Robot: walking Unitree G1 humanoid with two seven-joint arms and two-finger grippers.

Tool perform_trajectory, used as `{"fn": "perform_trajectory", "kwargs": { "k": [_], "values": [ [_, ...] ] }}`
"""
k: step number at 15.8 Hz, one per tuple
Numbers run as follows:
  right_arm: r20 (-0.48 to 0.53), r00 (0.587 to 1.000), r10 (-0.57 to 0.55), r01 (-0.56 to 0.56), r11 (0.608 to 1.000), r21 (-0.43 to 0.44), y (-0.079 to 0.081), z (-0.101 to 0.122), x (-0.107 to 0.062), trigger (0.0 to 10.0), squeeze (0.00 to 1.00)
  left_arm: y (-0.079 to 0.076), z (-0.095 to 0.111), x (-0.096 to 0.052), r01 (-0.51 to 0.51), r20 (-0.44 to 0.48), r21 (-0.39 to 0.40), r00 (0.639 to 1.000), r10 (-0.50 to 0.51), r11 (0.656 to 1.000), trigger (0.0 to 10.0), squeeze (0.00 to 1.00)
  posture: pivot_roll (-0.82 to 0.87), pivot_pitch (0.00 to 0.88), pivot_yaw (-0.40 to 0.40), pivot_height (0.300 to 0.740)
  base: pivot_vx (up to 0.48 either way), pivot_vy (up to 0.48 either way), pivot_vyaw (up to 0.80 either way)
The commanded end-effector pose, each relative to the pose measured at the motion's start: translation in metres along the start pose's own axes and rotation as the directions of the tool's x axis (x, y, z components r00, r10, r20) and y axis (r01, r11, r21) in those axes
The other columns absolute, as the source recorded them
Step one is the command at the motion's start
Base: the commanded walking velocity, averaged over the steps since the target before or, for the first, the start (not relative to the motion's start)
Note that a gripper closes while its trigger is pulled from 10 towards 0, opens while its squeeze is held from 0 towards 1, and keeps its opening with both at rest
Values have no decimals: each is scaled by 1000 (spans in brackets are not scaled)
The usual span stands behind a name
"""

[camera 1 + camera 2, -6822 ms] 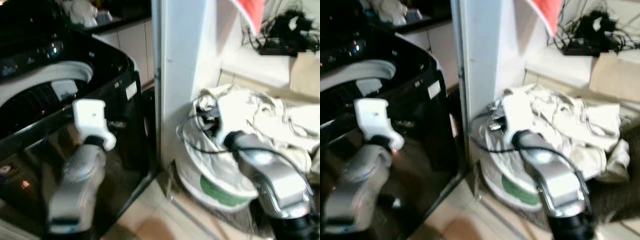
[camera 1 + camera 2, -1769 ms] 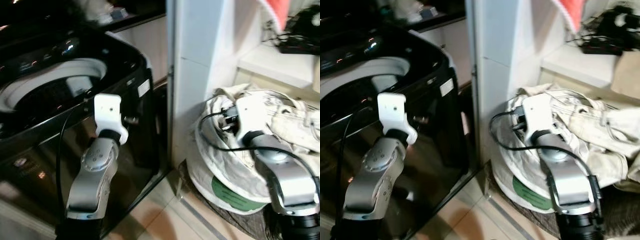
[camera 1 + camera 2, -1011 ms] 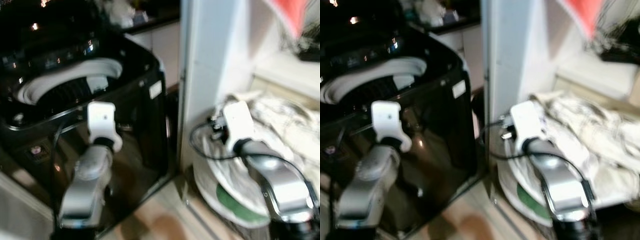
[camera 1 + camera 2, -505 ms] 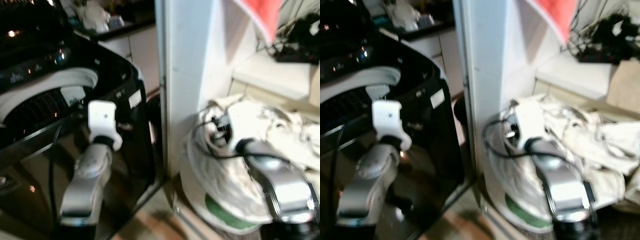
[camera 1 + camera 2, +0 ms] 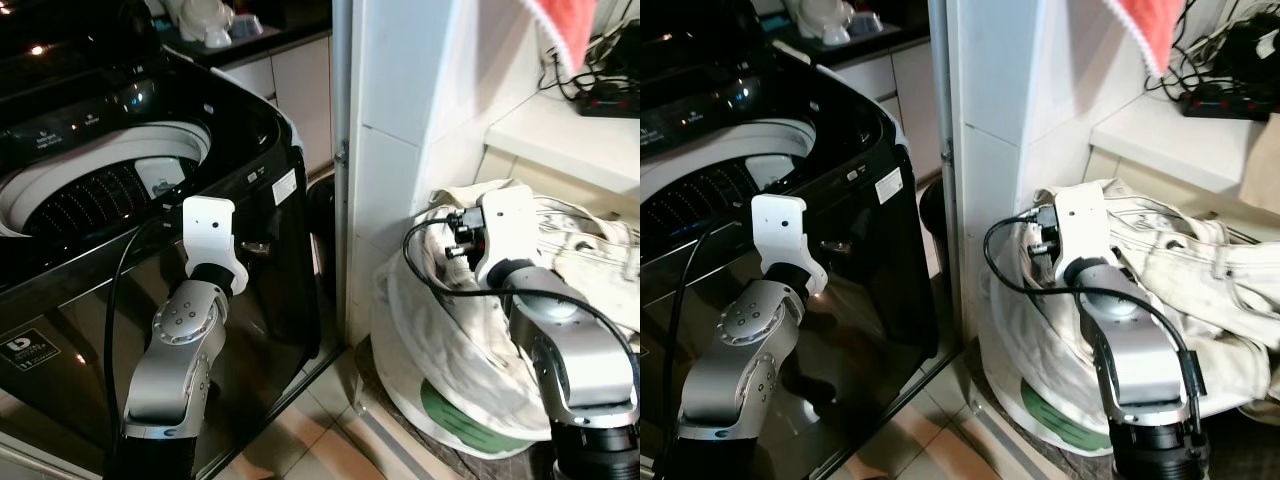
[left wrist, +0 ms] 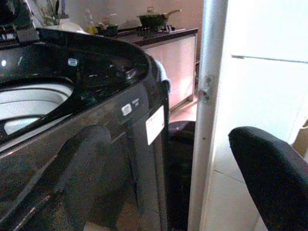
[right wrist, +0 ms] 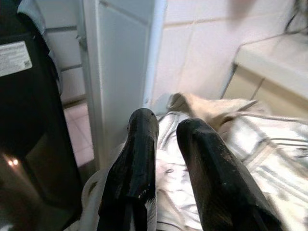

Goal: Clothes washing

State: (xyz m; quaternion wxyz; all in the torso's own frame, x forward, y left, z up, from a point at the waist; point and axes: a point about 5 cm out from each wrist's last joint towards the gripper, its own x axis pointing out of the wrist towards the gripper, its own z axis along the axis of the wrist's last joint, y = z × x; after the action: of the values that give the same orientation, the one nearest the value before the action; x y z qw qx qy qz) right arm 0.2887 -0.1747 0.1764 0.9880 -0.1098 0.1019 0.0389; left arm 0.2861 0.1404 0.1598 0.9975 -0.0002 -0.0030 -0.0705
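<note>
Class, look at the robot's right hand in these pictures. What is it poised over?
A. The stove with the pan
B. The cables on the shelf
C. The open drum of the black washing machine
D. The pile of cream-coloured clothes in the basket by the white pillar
D. The right hand is poised over the pile of cream-coloured clothes heaped in the basket beside the white pillar, with its fingers nearly together and nothing between them.
</note>
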Motion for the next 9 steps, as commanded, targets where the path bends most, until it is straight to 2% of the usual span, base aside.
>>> {"fn": "perform_trajectory", "kwargs": {
  "k": [1,2,5,7,9],
  "values": [
    [-2,1000,-2,2,1000,3,-3,1,1,10000,0,1,0,2,-7,-5,7,1000,7,1000,10000,0,-105,21,84,740,0,0,0],
    [5,1000,19,-19,1000,21,-1,2,1,10000,0,1,2,3,-16,13,33,1000,15,999,10000,0,-103,20,80,740,0,0,0],
    [3,998,68,-68,997,30,11,0,-1,10000,0,2,6,2,3,42,27,999,-5,1000,10000,0,-99,21,76,740,0,0,0],
    [-23,996,82,-82,996,35,16,-4,-2,10000,0,1,7,3,21,39,50,999,-23,999,10000,0,-100,22,78,740,0,0,0],
    [-18,996,90,-89,995,52,19,-4,-4,10000,0,0,7,5,29,43,64,999,-31,998,10000,0,-108,25,85,740,0,0,-581]
  ]
}}
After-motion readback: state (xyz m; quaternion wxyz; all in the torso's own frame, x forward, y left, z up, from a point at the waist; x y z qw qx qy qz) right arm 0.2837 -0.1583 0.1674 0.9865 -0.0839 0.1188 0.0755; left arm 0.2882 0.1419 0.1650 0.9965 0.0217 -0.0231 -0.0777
